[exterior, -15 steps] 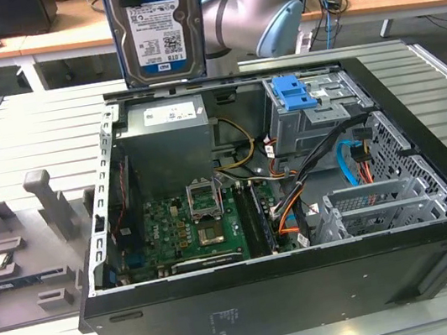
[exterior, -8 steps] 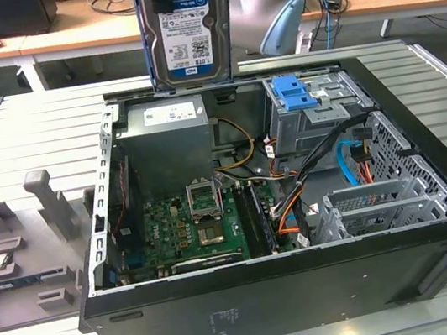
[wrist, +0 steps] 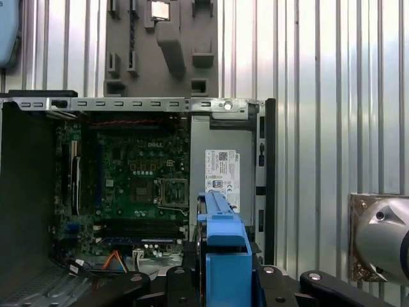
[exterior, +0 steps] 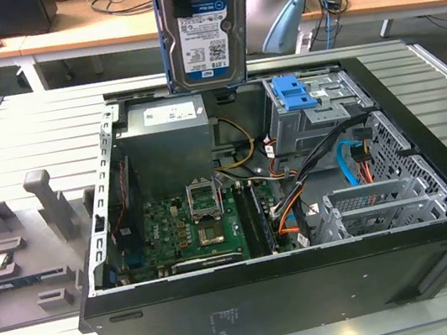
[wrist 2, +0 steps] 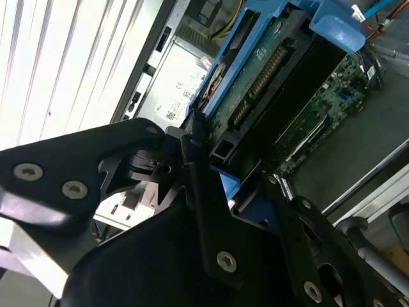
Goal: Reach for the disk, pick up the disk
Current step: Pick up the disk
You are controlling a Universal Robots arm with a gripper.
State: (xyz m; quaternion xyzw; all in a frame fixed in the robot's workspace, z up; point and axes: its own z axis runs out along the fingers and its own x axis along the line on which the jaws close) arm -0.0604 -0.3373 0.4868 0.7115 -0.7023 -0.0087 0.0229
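Silver-grey metal disk (exterior: 206, 30) hangs upright in air above open computer case (exterior: 431, 186). Gripper (wrist 2: 233, 169) jaws closed tight on its blue bracket (wrist: 223, 240) sides. Looks hard, stiff, bit heavy. Smooth, could slip; drop would break it. Best hold: edges.

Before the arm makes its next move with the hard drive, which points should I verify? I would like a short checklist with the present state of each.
1. Grip: the gripper is shut on the disk, at its blue bracket: ok.
2. Height: the disk hangs above the open computer case, touching nothing inside it: ok.
3. Pose: the disk is upright, with its label toward the exterior view: ok.
4. Cables: none hangs from the disk in the exterior view: ok.
5. Firmness of the grip: cannot tell.
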